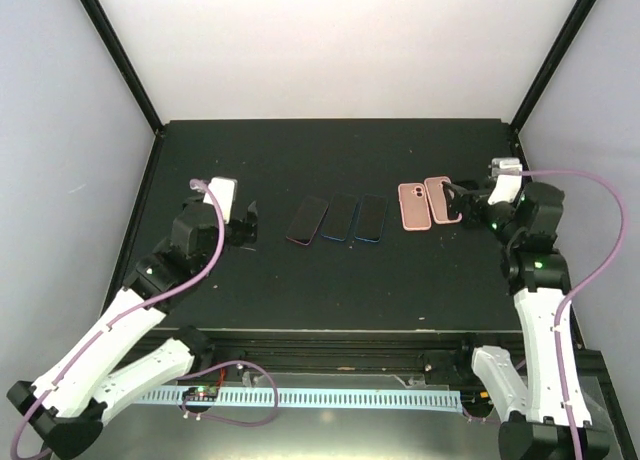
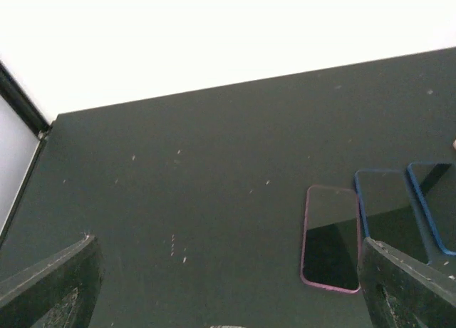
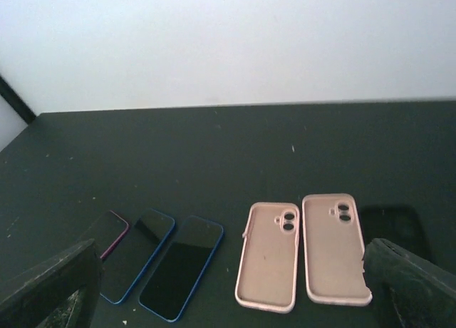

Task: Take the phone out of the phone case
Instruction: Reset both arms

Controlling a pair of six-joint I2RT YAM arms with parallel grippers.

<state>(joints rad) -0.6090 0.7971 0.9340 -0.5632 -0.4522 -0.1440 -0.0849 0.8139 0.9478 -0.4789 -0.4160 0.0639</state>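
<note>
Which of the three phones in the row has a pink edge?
The leftmost phone; the middle phone and the right phone both have blue edges.

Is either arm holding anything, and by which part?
Nothing is held: the left end effector and the right end effector both stand open and empty.

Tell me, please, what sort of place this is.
Likely a robot test booth: a black table walled by white panels, two robot arms at its edge, phones and pink cases lined up.
</note>
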